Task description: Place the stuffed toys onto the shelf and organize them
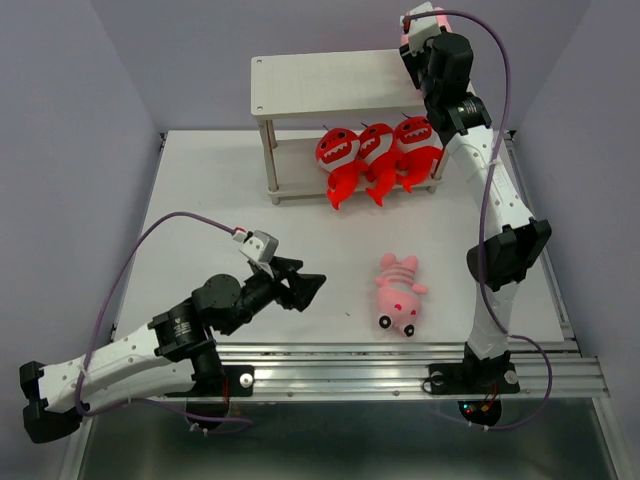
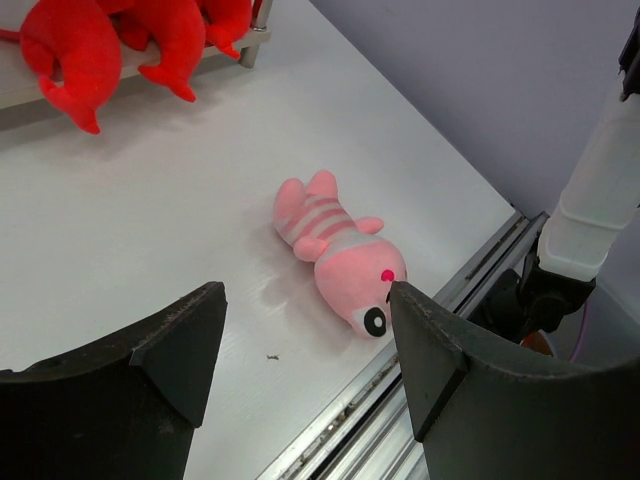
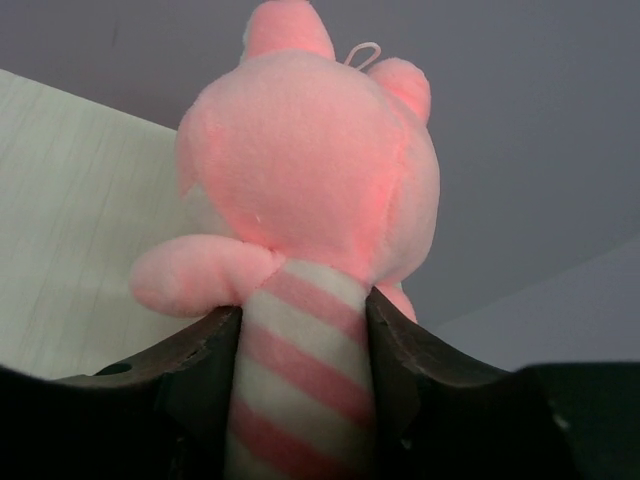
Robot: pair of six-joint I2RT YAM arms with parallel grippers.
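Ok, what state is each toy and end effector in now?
red monsters: in a row on the lower tier of the shelf.
pink toy on the table: lying down, ungripped.
second pink toy: held at the top tier.
left end effector: open, empty.
right end effector: shut on second pink toy.

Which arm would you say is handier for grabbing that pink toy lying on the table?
Left, I'd judge. The left fingers are open, empty and facing the pink toy on the table. The right fingers are shut on a second pink toy, raised at the shelf top.
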